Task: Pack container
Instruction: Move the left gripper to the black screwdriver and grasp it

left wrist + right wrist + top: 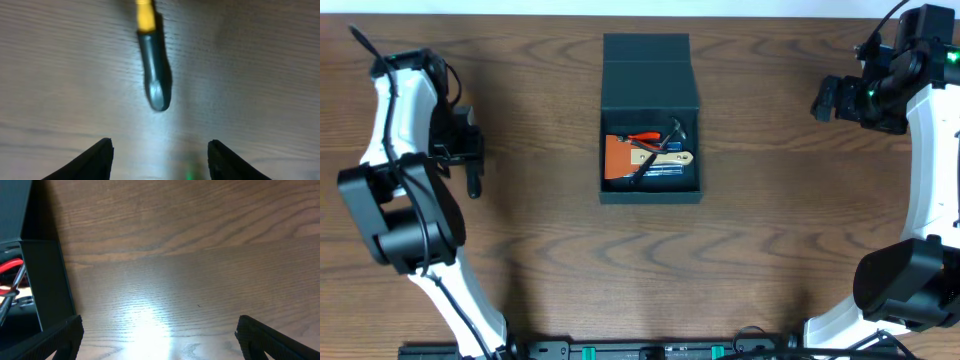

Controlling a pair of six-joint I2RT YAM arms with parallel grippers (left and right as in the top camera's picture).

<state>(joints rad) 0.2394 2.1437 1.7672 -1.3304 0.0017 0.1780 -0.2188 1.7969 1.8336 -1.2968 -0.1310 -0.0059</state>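
The left gripper point(160, 146) stood part open at the left edge; closing off-centre could have rolled the round grey-handled tool point(156, 65) away.

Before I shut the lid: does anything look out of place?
Yes: a grey-handled tool with a yellow neck lies on the table just ahead of the open left gripper, outside the container that holds the other tools.

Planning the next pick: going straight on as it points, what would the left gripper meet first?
Probably the dark grey tool handle with a yellow collar, lying on the brown wooden table ahead of the left gripper; depth unclear.
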